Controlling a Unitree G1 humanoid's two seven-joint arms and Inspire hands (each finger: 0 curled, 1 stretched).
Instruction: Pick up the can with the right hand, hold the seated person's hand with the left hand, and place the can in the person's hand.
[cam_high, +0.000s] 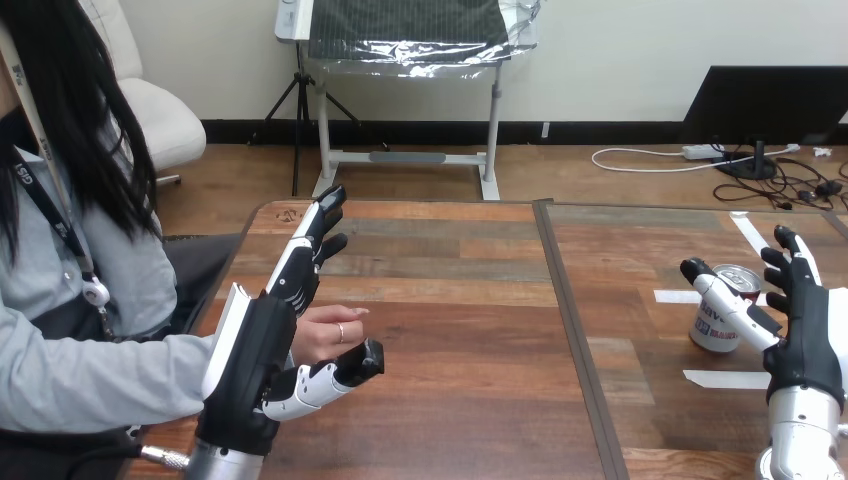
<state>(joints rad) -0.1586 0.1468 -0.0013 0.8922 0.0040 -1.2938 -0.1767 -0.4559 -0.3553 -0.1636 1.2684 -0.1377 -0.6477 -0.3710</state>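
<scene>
A silver can (722, 310) with a red-and-white label stands upright on the table at the right. My right hand (800, 330) is open just beside it, thumb reaching over the can's front and fingers straight to the right of it, not closed on it. At the left, my left hand (268, 345) is open with fingers stretched forward and thumb held out to the right. The person's hand (328, 333) is behind and below it, seen between the thumb and the fingers. No finger of mine curls round it.
Strips of white tape (728, 379) lie on the table around the can. A seam (570, 330) divides the wooden tabletop into two parts. The person sits at the left side, forearm reaching across the table's left edge.
</scene>
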